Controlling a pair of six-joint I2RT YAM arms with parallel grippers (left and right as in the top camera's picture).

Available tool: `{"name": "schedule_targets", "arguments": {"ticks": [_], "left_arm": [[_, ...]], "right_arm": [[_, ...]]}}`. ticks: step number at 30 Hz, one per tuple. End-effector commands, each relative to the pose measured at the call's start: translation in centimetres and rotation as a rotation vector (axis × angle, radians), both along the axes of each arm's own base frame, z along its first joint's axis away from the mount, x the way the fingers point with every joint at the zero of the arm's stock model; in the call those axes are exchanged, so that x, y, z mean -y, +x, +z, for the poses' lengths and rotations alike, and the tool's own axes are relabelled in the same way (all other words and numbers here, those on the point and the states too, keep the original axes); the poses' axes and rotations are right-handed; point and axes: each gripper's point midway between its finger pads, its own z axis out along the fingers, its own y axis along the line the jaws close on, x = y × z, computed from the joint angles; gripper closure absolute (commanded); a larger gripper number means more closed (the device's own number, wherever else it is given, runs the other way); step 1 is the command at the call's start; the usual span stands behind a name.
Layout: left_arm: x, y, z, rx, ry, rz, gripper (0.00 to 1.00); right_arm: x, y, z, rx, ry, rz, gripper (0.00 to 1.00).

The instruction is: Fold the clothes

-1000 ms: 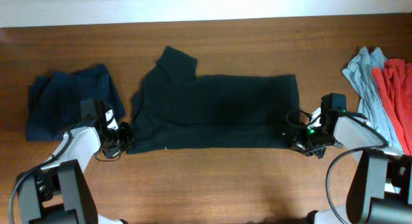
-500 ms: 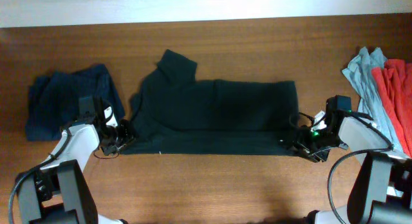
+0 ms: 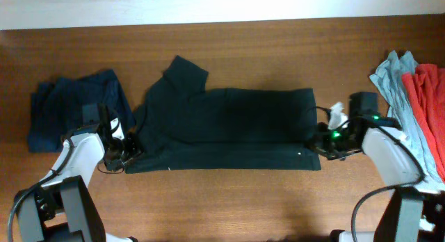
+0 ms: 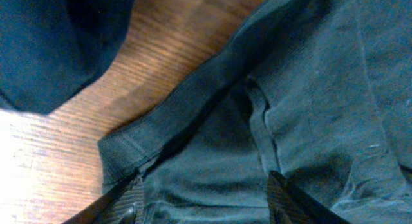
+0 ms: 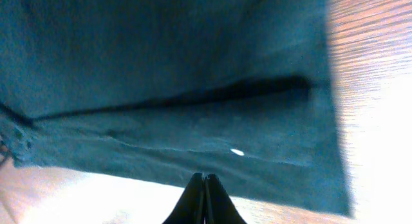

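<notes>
Black tee (image 3: 229,127) lies across the middle of the tabletop (image 3: 229,200), doubled into a long strip with one sleeve poking toward the far edge. The left gripper (image 3: 128,150) is at its near-left corner, fingers spread apart over the hem. The right gripper (image 3: 318,141) is at the right end, fingers pressed together, and I can't tell if cloth's pinched in there. A navy heap (image 3: 73,106) sits by the left edge, just beside the left arm, with grey-blue (image 3: 393,85) and red (image 3: 425,103) stuff piled at the right edge beside the right arm.
</notes>
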Motion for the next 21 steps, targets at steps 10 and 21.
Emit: {"name": "schedule_targets", "arguments": {"ticks": [10, 21], "left_arm": [[0.0, 2.2, 1.5, 0.104, -0.017, -0.013, 0.19], [0.3, 2.6, 1.7, 0.122, -0.035, -0.018, 0.14]], "right_arm": [[-4.5, -1.5, -4.8, -0.111, -0.005, 0.176, 0.96], [-3.0, 3.1, -5.1, 0.054, -0.129, 0.113, 0.96]]}}
